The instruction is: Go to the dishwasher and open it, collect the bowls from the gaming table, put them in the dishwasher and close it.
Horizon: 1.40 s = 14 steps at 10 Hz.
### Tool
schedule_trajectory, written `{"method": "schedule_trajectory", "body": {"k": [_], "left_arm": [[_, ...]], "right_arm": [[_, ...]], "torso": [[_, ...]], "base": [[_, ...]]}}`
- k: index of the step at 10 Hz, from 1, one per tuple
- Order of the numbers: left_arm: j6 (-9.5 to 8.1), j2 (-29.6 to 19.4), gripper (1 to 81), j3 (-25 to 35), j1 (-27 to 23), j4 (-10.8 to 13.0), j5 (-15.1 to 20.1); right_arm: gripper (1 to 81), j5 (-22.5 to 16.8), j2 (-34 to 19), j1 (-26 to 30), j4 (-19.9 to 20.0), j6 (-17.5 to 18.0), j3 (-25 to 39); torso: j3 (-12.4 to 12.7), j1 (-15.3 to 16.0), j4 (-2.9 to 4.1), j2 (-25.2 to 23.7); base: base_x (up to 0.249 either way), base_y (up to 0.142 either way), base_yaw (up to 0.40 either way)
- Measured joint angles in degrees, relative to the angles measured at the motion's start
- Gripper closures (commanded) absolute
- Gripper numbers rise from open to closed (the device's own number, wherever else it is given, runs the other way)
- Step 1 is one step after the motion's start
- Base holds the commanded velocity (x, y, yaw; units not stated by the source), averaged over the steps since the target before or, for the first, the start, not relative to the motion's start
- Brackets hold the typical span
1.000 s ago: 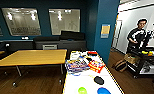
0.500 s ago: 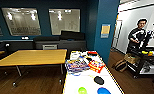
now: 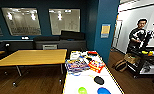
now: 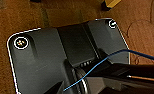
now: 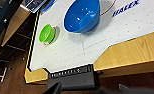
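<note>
two plastic bowls sit on the near end of the gaming table (image 3: 86, 80), a long narrow table with a white top and a thin yellowish edge. in the head view the lime green bowl (image 3: 82, 90) lies just beside the blue bowl (image 3: 104, 90), the two close but apart, with a flat black oval object (image 3: 99, 80) a little beyond them. the right wrist view shows both bowls upright on the dotted white surface, the blue bowl (image 5: 82, 15) larger than the green one (image 5: 47, 34), near the table's wooden rim and a dark end fitting (image 5: 71, 78). farther along the tabletop lie colourful packets and boxes (image 3: 84, 63). a light wooden table (image 3: 30, 57) stands to the left. at the right, past a teal wall, a person (image 3: 138, 36) stands behind a dark cart (image 3: 145, 61). the left wrist view looks down on brown floor (image 4: 55, 15). whether either gripper is open or closed cannot be told.
</note>
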Motion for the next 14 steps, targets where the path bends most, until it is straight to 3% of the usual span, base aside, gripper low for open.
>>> {"method": "schedule_trajectory", "body": {"k": [4, 6, 8, 11, 14], "left_arm": [[0.0, 0.0, 1.0, 0.0, -0.05, 0.0, -0.02], [-0.02, 0.0, 1.0, -0.02, -0.21, 0.0, -0.04], [-0.06, -0.02, 1.0, -0.06, -0.57, -0.02, -0.17], [-0.13, -0.33, 1.0, -0.11, -0.79, -0.05, -0.48], [-0.13, -0.33, 1.0, -0.13, -0.99, -0.07, -0.55]], "right_arm": [[1.0, -8.08, -0.55, 8.28, 6.5, 0.22, -1.79], [1.0, -10.59, -0.2, 9.44, 8.62, 0.27, -4.29], [1.0, -11.63, 1.13, 10.59, 9.2, 0.27, -5.4], [1.0, -12.46, 1.02, 13.81, 10.23, 0.93, -5.42], [1.0, -15.32, 2.67, 18.14, 10.97, 5.23, -9.4]], "torso": [[-0.37, 0.0, 0.0, 0.0], [-3.04, -0.02, 0.0, 0.0], [-6.01, 0.02, 0.0, 0.05], [-6.71, 0.05, 0.0, 0.06], [-6.73, 0.05, 0.0, 0.06]], "base": [[0.0, 0.0, 0.0], [0.0, 0.0, 0.0], [0.0, 0.0, 0.0], [0.0, 0.0, 0.0], [0.0, 0.0, 0.0]]}}
